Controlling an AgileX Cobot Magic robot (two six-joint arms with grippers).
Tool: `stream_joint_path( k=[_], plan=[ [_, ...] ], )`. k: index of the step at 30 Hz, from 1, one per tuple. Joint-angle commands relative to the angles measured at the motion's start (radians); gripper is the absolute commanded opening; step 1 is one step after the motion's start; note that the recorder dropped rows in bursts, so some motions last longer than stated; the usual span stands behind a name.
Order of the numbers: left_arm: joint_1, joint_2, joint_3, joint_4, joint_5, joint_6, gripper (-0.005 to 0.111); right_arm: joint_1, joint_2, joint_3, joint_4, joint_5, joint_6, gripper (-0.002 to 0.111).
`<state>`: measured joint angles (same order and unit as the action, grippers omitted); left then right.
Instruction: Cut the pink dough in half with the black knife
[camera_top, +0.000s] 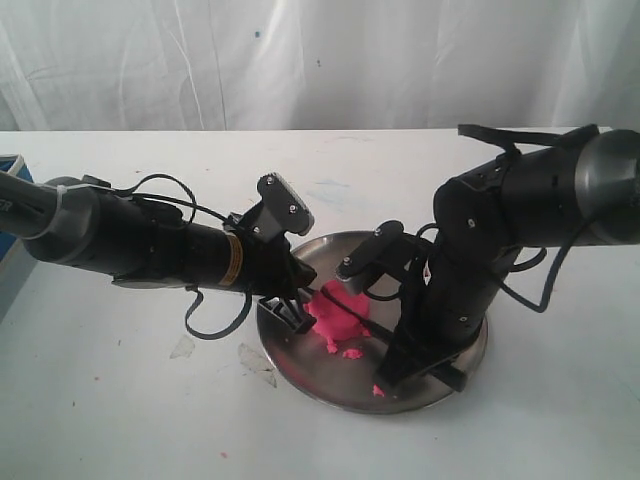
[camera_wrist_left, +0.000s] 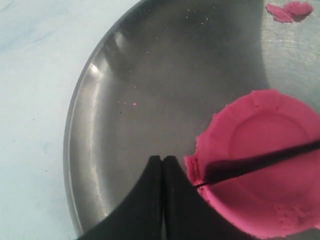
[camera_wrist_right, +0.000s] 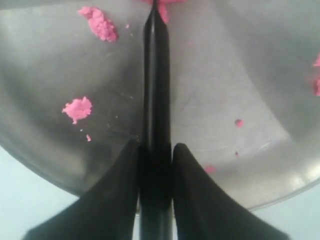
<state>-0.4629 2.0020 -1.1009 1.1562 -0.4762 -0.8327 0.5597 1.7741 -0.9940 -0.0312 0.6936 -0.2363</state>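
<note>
The right hand (camera_wrist_right: 156, 147) clamps the black knife (camera_wrist_right: 156, 75), its blade lying across the pink dough (camera_wrist_left: 265, 165) at lower right of the left wrist view; the left hand (camera_wrist_left: 163, 161), closed, sits just beside.

Centre of round steel plate (camera_wrist_left: 150, 75): we find pink dough puck (camera_wrist_left: 265, 150) under slim black knife (camera_wrist_right: 156, 75).
Flanks blocked: left gripper (camera_wrist_left: 163, 160), right gripper (camera_wrist_right: 156, 145).
Open: white tabletop (camera_top: 150, 420), foreground.

Bright pink dough (camera_wrist_left: 265, 140) with a ringed top; black knife (camera_wrist_right: 156, 90); shiny grey plate (camera_wrist_left: 135, 90) speckled with pink crumbs (camera_wrist_right: 77, 108); white tabletop (camera_top: 100, 400).
</note>
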Motion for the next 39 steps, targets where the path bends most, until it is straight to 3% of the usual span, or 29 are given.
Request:
stream_joint_path(
  k=[1, 39],
  plan=[
    [0.001, 0.001, 0.008, 0.012, 0.014, -0.001, 0.0, -0.002, 0.022, 0.007, -0.006, -0.008, 0.005, 0.0],
    [0.001, 0.001, 0.008, 0.012, 0.017, 0.003, 0.0, -0.002, 0.026, 0.007, -0.002, -0.028, 0.005, 0.0]
  ],
)
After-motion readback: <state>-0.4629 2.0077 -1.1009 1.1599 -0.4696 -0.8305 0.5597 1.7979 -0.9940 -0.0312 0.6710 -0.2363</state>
